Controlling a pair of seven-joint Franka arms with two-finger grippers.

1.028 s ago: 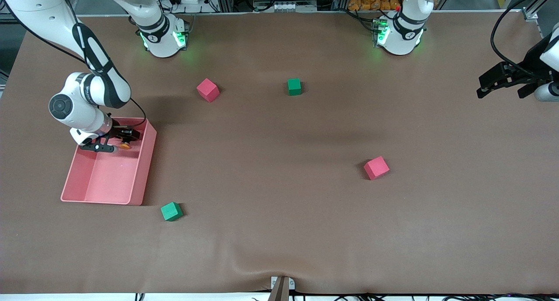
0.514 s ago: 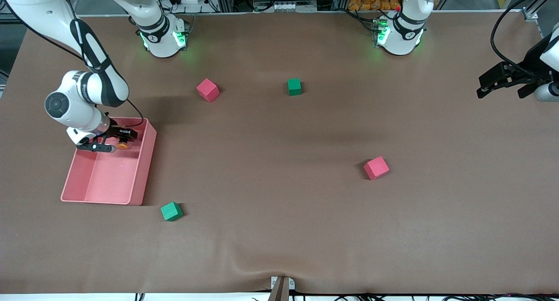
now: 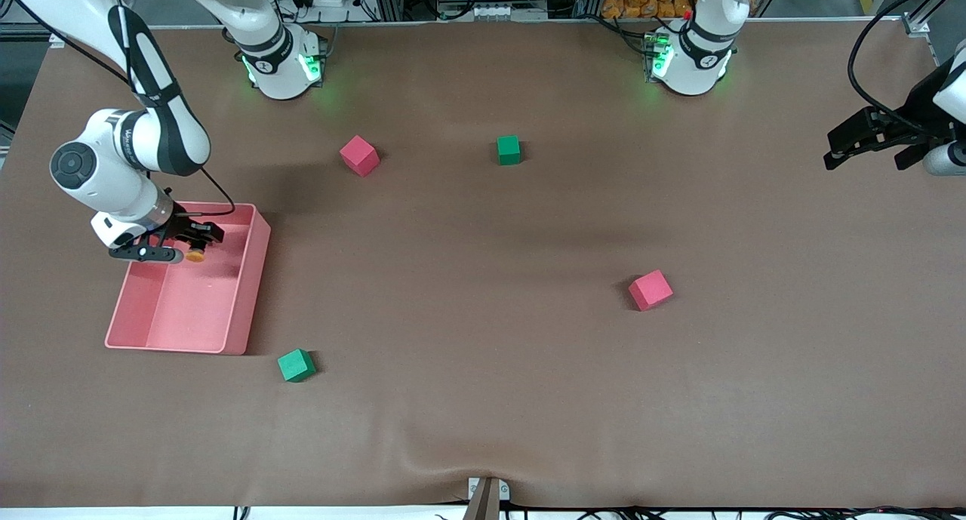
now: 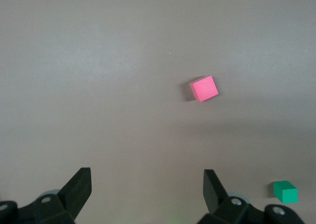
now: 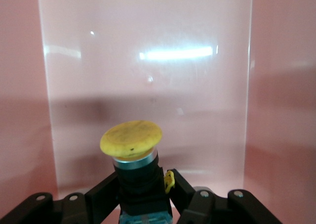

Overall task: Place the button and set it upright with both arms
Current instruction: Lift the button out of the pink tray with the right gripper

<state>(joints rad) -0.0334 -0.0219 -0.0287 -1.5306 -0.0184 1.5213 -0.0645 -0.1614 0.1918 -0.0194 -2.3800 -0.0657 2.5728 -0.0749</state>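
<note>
My right gripper point(image 3: 192, 246) is shut on the button point(image 3: 196, 254) and holds it over the pink bin point(image 3: 253, 278) at the right arm's end of the table. In the right wrist view the button point(image 5: 132, 150) shows a round orange-yellow cap on a black body, clamped between the two fingers point(image 5: 103, 194), with the bin's floor point(image 5: 148, 66) under it. My left gripper point(image 3: 834, 158) is open and empty, waiting in the air at the left arm's end of the table; its fingertips point(image 4: 79, 187) show over bare table.
Two red cubes point(image 3: 359, 155) point(image 3: 650, 290) and two green cubes point(image 3: 509, 149) point(image 3: 296, 365) lie on the brown table. The left wrist view shows a red cube point(image 4: 204, 88) and a green cube point(image 4: 285, 191).
My right gripper has moved with the button toward the right arm's end of the table, staying over the pink bin. The left arm has not moved.
</note>
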